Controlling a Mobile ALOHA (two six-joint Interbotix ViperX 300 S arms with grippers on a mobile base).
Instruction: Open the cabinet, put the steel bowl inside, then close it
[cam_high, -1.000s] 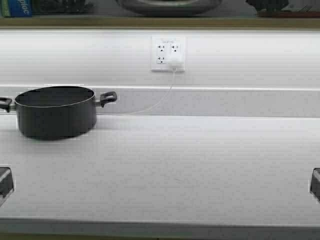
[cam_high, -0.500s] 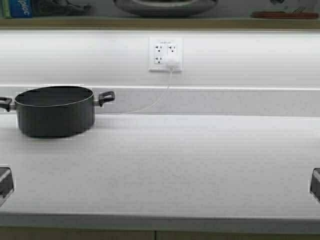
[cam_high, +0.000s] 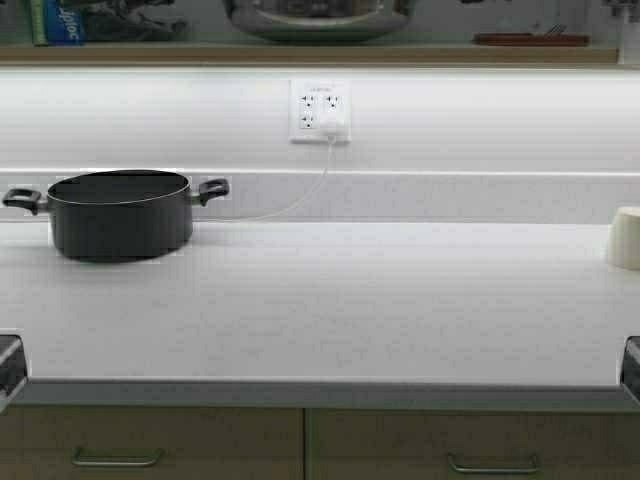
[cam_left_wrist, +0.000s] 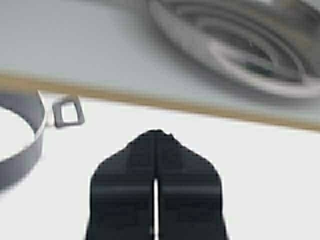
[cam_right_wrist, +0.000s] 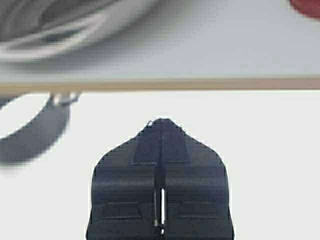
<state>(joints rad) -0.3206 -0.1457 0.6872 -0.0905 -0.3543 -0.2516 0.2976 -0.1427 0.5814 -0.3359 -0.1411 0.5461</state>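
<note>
Steel bowl (cam_high: 318, 18) on the cabinet (cam_high: 300, 52) shelf; left pincer (cam_left_wrist: 156, 137) and right pincer (cam_right_wrist: 161, 125) both closed, empty.

Your left claw (cam_left_wrist: 156, 137) fills the lower middle of the left wrist view, its two dark fingers (cam_left_wrist: 125, 185) pressed together with only a thin slit between them, and nothing held. Beyond its tip you see a tan shelf edge (cam_left_wrist: 165, 103) running across, and above that, resting on the pale shelf surface, the blurred steel bowl (cam_left_wrist: 235, 47). Off to one side sits the pot (cam_left_wrist: 27, 145) with its looped handle (cam_left_wrist: 67, 111).
</note>
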